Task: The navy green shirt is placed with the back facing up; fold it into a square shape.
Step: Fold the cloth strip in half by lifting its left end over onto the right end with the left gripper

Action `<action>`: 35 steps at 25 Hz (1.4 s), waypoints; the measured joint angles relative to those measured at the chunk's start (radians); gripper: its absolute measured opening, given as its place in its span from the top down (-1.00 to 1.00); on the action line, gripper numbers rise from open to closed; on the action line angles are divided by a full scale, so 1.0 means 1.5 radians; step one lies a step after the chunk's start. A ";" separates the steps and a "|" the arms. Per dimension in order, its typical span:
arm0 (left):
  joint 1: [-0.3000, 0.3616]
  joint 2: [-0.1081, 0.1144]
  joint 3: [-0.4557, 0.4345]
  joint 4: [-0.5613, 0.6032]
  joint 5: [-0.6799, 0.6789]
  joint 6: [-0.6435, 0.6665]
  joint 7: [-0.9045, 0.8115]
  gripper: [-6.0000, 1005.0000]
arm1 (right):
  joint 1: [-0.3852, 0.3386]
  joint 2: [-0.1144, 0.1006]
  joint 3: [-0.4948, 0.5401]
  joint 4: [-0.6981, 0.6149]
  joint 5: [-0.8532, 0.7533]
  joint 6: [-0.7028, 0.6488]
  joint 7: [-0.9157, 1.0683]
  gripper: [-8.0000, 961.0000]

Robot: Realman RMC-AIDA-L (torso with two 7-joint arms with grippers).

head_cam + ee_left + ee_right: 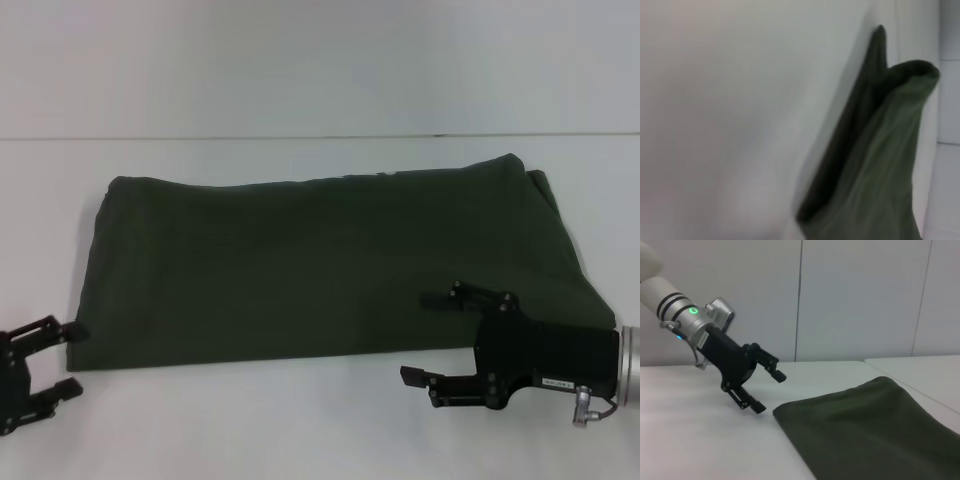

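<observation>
The navy green shirt [320,265] lies flat on the white table as a long dark band, plain side up. Its corner also shows in the left wrist view [880,150] and its end in the right wrist view [875,430]. My left gripper [40,365] stands open just off the shirt's front left corner; the right wrist view also shows the left gripper [770,392], open beside that corner. My right gripper [418,337] is open at the shirt's front edge toward the right. One finger shows over the cloth, the other over bare table. Neither holds anything.
The white table [250,430] runs in front of the shirt and ends in a far edge [300,137] with a pale wall behind. A second table surface [920,365] shows beyond a seam in the right wrist view.
</observation>
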 joint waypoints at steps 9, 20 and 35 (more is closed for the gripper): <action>-0.003 0.001 -0.034 -0.002 0.005 -0.021 -0.006 -0.59 | -0.001 0.001 0.002 0.002 0.000 0.003 0.000 -0.94; -0.010 0.004 -0.024 -0.002 0.009 -0.044 -0.007 -0.59 | 0.000 0.002 0.002 0.005 0.000 0.000 0.001 -0.94; -0.018 0.006 -0.020 -0.018 0.010 -0.072 -0.006 -0.57 | -0.001 0.002 0.002 0.004 0.000 -0.002 0.009 -0.94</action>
